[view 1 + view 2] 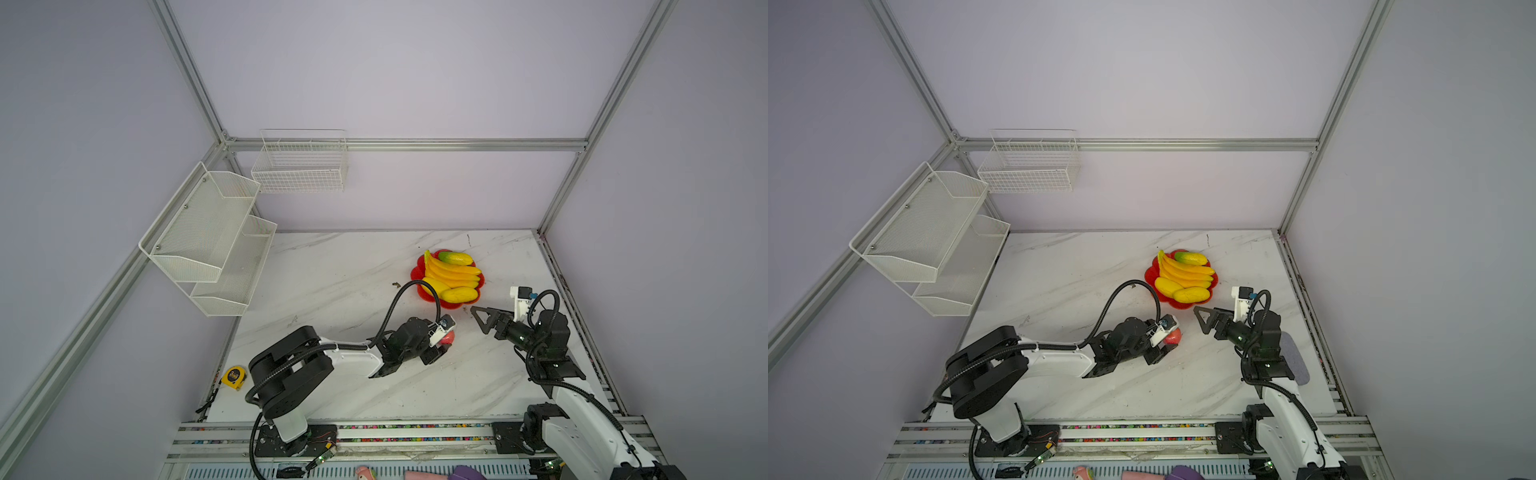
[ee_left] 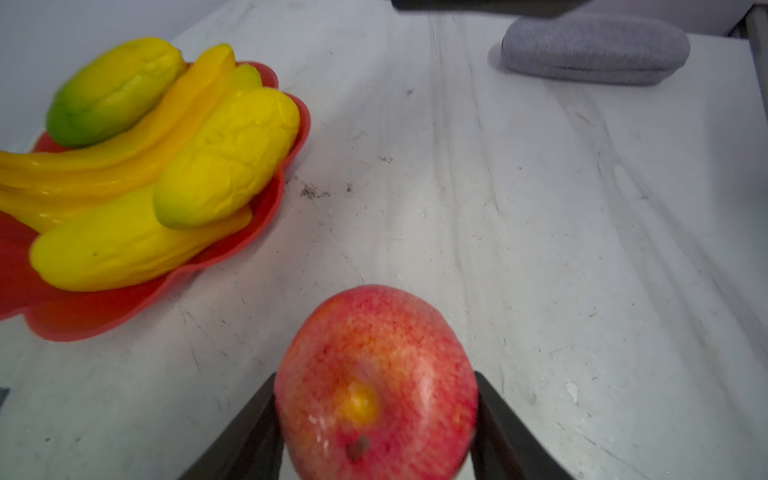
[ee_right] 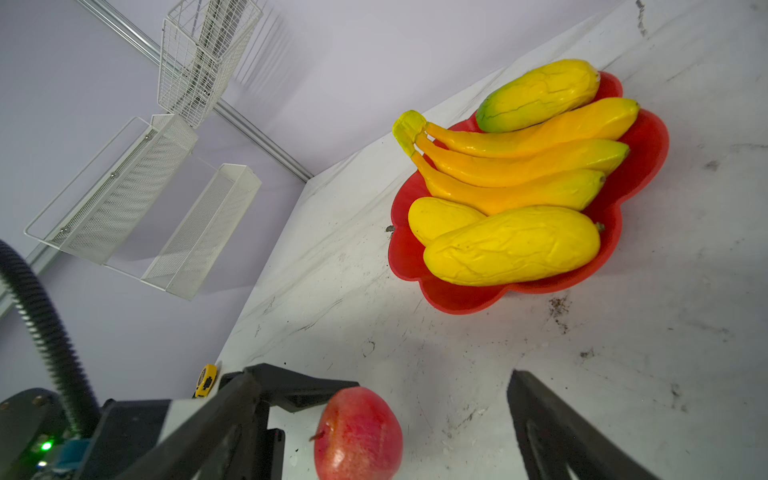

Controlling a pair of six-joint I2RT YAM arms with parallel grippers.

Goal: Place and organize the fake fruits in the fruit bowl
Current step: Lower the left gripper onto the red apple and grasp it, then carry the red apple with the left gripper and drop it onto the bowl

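The red fruit bowl (image 1: 414, 276) stands at the back right of the marble table. In it lie the banana bunch (image 1: 451, 272), a green-and-yellow mango (image 1: 456, 258) and two yellow mangoes (image 1: 459, 294). A red apple (image 1: 448, 337) sits low over the table, in front of the bowl. My left gripper (image 1: 444, 343) is shut on it: in the left wrist view both fingers press the sides of the apple (image 2: 376, 374). My right gripper (image 1: 478, 320) hangs open just right of the apple and holds nothing.
A yellow tape measure (image 1: 234, 377) lies at the table's front left edge. White mesh shelves (image 1: 208, 237) and a wire basket (image 1: 299, 166) hang on the left and back walls. A grey pad (image 1: 1293, 357) lies under the right arm.
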